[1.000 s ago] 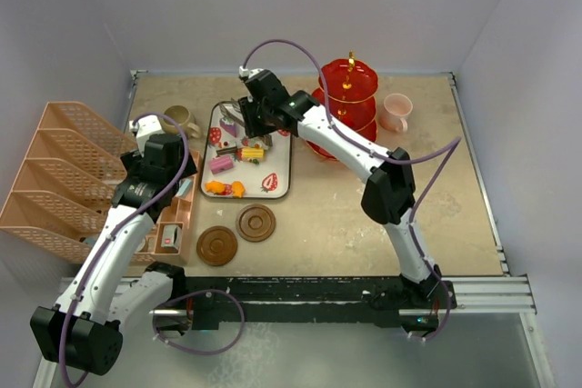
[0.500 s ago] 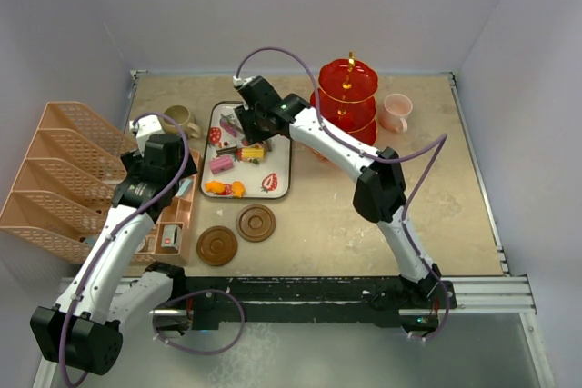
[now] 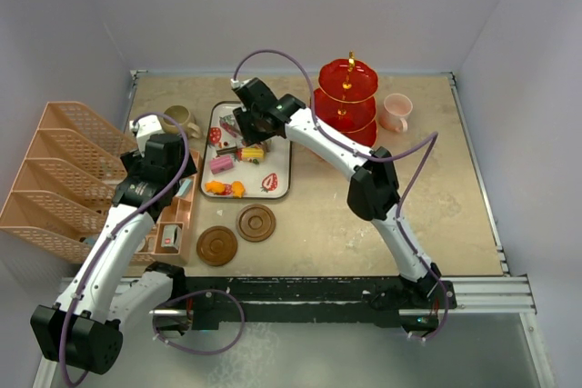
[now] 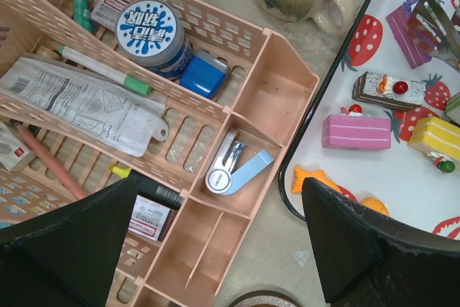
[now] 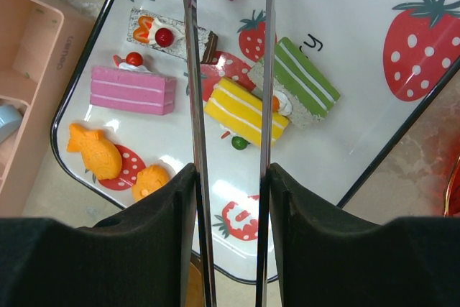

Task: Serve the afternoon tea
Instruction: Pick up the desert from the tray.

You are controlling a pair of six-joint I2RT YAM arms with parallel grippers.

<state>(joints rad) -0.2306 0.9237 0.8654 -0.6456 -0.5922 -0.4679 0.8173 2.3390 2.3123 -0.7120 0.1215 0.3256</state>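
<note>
Two arms reach over the surface (image 3: 427,197). The right gripper (image 5: 230,177) has its fingers clamped on the metal tweezers (image 5: 195,106), whose two blades stand apart above the strawberry tray (image 5: 345,12). The left gripper (image 4: 219,185) has its fingers spread wide and holds nothing, above the peach organiser (image 4: 273,91). The toy sweets lie on the tray, among them a pink slice (image 5: 133,89), a yellow slice (image 5: 246,113) and a green slice (image 5: 305,80). The olive-brown mug (image 3: 180,119) stands just left of the tray. The red three-tier stand (image 3: 346,102) and the pink mug (image 3: 396,112) stand to its right. Both brown coasters (image 3: 217,245) (image 3: 256,223) lie just beyond its near edge.
</note>
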